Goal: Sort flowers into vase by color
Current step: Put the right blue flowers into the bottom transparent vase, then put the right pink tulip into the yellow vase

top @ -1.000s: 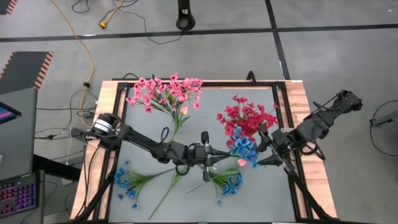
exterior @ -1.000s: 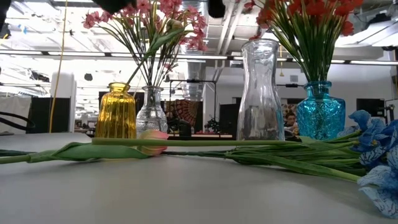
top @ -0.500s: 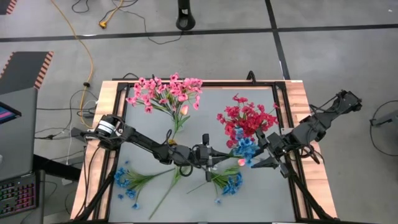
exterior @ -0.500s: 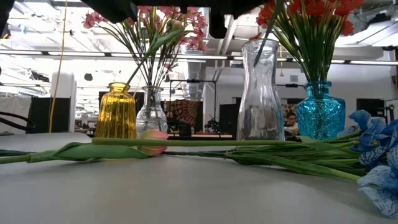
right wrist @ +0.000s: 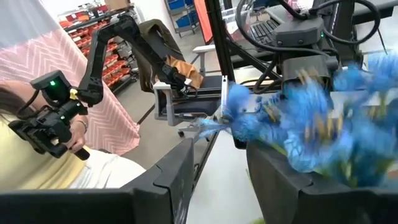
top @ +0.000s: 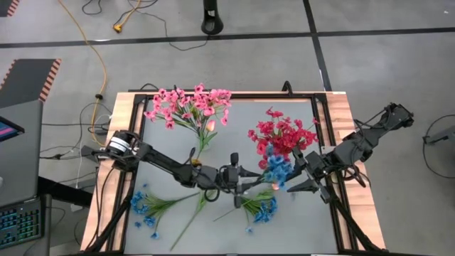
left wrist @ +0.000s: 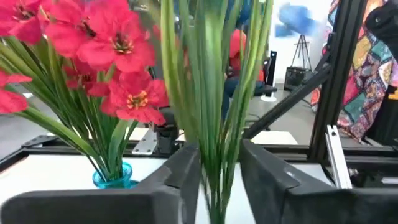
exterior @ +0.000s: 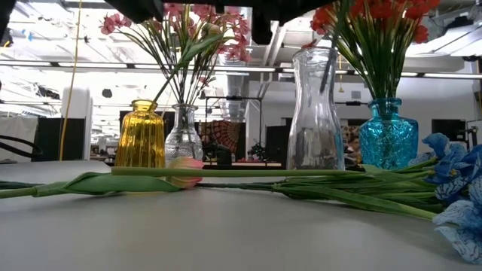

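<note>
My left gripper point(top: 250, 182) is opening around the green stems point(left wrist: 211, 112) of a blue sprig point(top: 279, 169). The stems run up between my two fingers point(left wrist: 180, 171) and the blue blossoms sit just past my fingertips, over the middle of the table point(top: 234, 121). My right gripper point(top: 293, 186) hangs just on the other side of these blossoms, with its fingers apart and nothing between them; in its own wrist view the blue petals point(right wrist: 298, 124) fill the space ahead.

The clear tall vase point(exterior: 316, 113) is, I judge, the one meant for blue. It stands under my blue sprig, beside the blue glass vase point(exterior: 387, 132), which already holds the red flowers point(top: 281, 134). The light pink flowers point(top: 188, 105) are far to the side of my left gripper, in the small clear vase point(exterior: 183, 134) next to the yellow vase point(exterior: 143, 134).

The stem ends are already in the narrow mouth, and I am releasing them now. The red bunch leans near, so I should not brush it. More blue sprigs point(top: 147, 206) lie on the table in front of my left gripper and arm and wait for later.
</note>
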`<action>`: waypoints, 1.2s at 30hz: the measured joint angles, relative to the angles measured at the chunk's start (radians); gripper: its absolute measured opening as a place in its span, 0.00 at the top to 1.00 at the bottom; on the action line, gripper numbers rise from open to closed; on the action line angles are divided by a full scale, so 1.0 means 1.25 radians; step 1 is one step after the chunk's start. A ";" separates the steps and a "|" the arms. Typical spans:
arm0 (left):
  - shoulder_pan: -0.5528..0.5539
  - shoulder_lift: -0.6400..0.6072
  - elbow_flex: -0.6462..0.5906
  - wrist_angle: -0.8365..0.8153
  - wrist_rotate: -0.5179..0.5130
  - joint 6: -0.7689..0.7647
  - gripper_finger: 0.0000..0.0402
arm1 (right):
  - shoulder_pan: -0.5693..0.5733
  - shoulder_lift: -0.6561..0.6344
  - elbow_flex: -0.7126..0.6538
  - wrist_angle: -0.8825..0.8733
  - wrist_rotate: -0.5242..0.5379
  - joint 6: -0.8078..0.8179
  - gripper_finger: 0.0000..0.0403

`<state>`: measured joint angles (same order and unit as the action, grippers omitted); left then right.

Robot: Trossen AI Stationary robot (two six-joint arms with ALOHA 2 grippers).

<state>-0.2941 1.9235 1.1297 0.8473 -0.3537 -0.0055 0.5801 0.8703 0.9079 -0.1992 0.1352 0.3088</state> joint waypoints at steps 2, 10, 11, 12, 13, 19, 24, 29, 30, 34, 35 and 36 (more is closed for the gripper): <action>-0.004 -0.011 0.001 -0.028 0.000 -0.009 0.70 | 0.000 0.000 0.000 0.001 0.000 0.000 0.56; -0.011 -0.078 0.002 -0.197 0.000 -0.026 0.58 | 0.000 0.000 0.000 0.006 0.000 -0.001 0.56; -0.011 -0.087 0.002 -0.219 0.000 -0.030 0.58 | 0.000 0.000 0.000 0.006 0.000 -0.001 0.56; -0.011 -0.098 0.002 -0.244 0.000 -0.033 0.58 | 0.000 0.000 0.000 0.006 0.000 -0.001 0.56; -0.011 -0.107 0.002 -0.267 0.001 -0.034 0.57 | 0.000 0.000 0.000 0.006 0.000 -0.001 0.56; -0.011 -0.168 0.002 -0.393 0.006 -0.035 0.57 | 0.000 -0.006 0.000 0.005 0.000 -0.002 0.56; -0.014 -0.228 0.002 -0.486 0.005 -0.052 0.57 | 0.000 -0.028 0.000 -0.003 0.000 -0.003 0.56; -0.035 -0.272 0.003 -0.579 0.007 -0.124 0.58 | 0.000 -0.042 0.000 -0.008 -0.001 -0.003 0.56; -0.044 -0.272 0.003 -0.591 0.010 -0.136 0.58 | 0.000 -0.042 0.000 -0.008 -0.001 -0.003 0.56; -0.080 -0.267 0.003 -0.623 0.015 -0.192 0.58 | 0.000 -0.040 0.000 -0.009 -0.001 -0.003 0.56; -0.089 -0.265 0.003 -0.632 0.015 -0.208 0.58 | 0.000 -0.039 0.000 -0.008 -0.001 -0.003 0.56; -0.098 -0.262 0.003 -0.643 0.015 -0.229 0.58 | 0.000 -0.038 0.000 -0.009 -0.001 -0.003 0.56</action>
<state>-0.4160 1.5966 1.1332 0.0441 -0.3344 -0.2920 0.5804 0.8231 0.9085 -0.2099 0.1339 0.3050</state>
